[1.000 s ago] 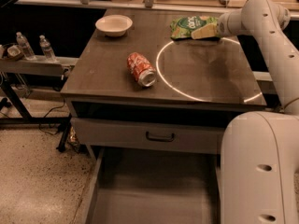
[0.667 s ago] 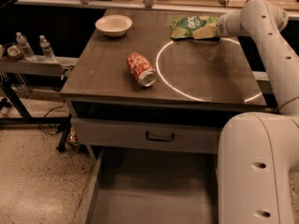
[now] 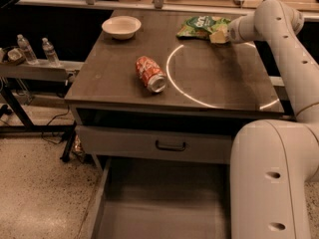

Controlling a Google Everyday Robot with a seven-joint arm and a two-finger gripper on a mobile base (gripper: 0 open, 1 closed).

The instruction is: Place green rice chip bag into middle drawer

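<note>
The green rice chip bag (image 3: pixel 201 26) lies flat at the far right of the dark table top. My gripper (image 3: pixel 218 34) is at the bag's right edge, low over the table and touching or nearly touching the bag. The white arm reaches in from the right. The middle drawer (image 3: pixel 159 208) stands pulled out below the table's front, its grey floor bare. Part of its right side is hidden behind my white arm base (image 3: pixel 271 183).
A red-orange soda can (image 3: pixel 150 73) lies on its side near the table's middle. A white bowl (image 3: pixel 121 26) stands at the far left. A closed drawer front with a black handle (image 3: pixel 170 145) is above the open drawer. Two water bottles (image 3: pixel 26 49) stand on a shelf at left.
</note>
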